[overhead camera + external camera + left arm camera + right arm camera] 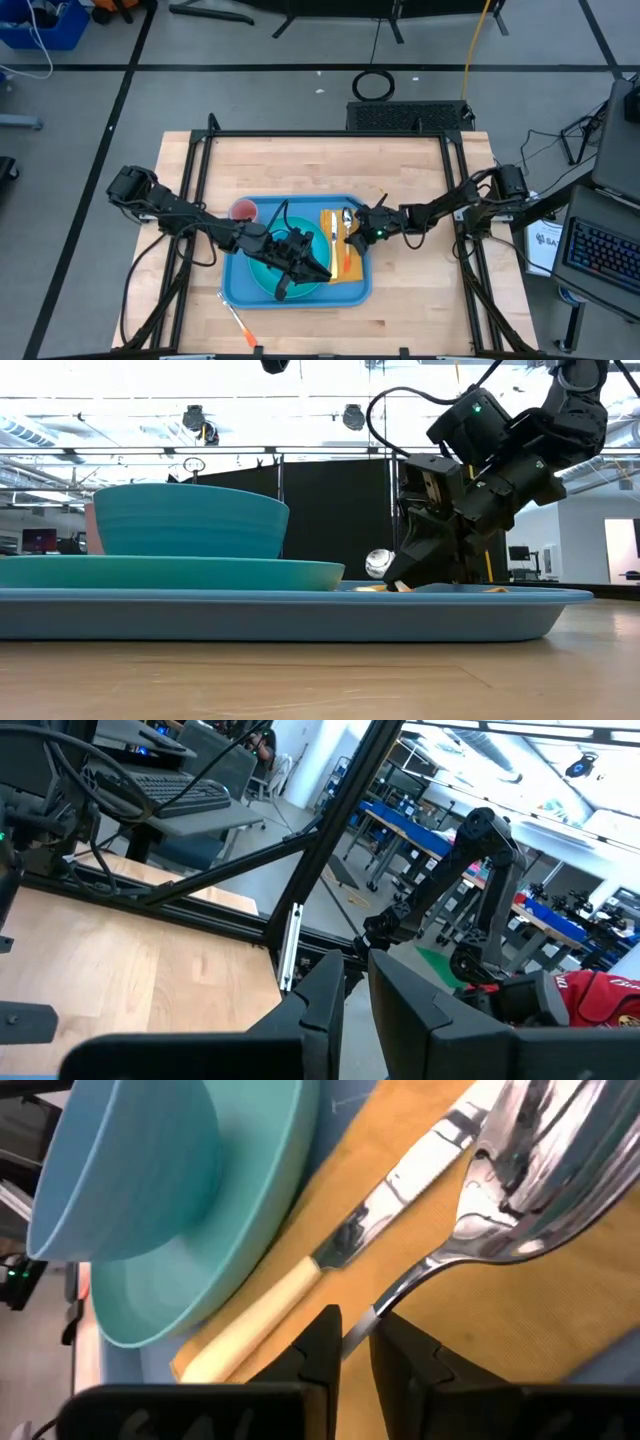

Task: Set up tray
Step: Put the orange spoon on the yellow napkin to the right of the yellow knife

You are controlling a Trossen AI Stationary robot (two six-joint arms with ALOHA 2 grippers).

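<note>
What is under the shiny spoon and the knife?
A yellow napkin lies under the spoon and the knife, on the blue tray. The tray floor beneath the napkin is covered, so it cannot be seen.

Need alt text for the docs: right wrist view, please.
The right gripper has its jaws around the thin handle of a metal spoon lying on a yellow napkin. Beside the spoon lies a knife with a cream handle, next to a teal plate carrying a blue bowl.
</note>
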